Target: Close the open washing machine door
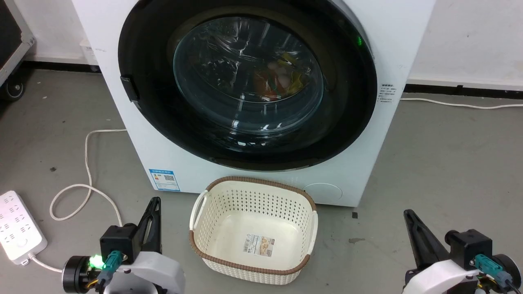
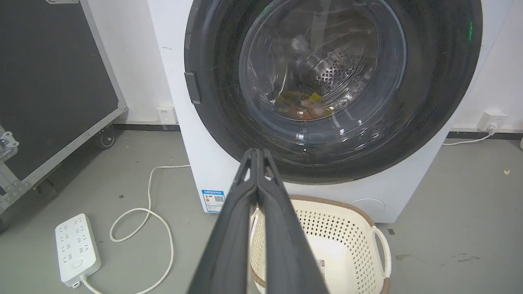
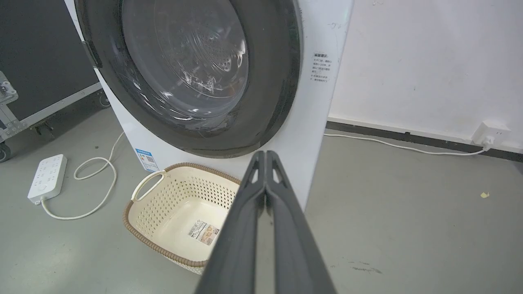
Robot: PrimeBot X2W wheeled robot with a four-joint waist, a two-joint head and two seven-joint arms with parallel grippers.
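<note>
Against the front of the washing machine point(image 1: 188, 175), the washing machine door point(image 1: 245, 81) lies flush, apparently latched. Before the machine, flanking a cream basket point(image 1: 253, 181), left hand point(image 1: 154, 202) and right hand point(image 1: 408, 214) hang low, fingers pressed together and empty, probably since no push is needed.

Count, floor area:
- washing machine point(image 1: 351, 171): 1
- round door point(image 1: 151, 114) on it: 1
- blue sticker point(image 1: 164, 180) low on its front: 1
- cream basket point(image 1: 253, 179): 1, with 2 handles point(image 1: 197, 210) and 1 label point(image 1: 259, 245) inside
- power strip point(image 1: 16, 228): 1
- white cables on the floor: 2, a looped cable point(image 1: 87, 163) and a straight cable point(image 1: 461, 105)
- wall sockets: 2, a near socket point(image 2: 165, 115) and a far socket point(image 2: 490, 120)
- black wheeled case point(image 2: 49, 81): 1
</note>
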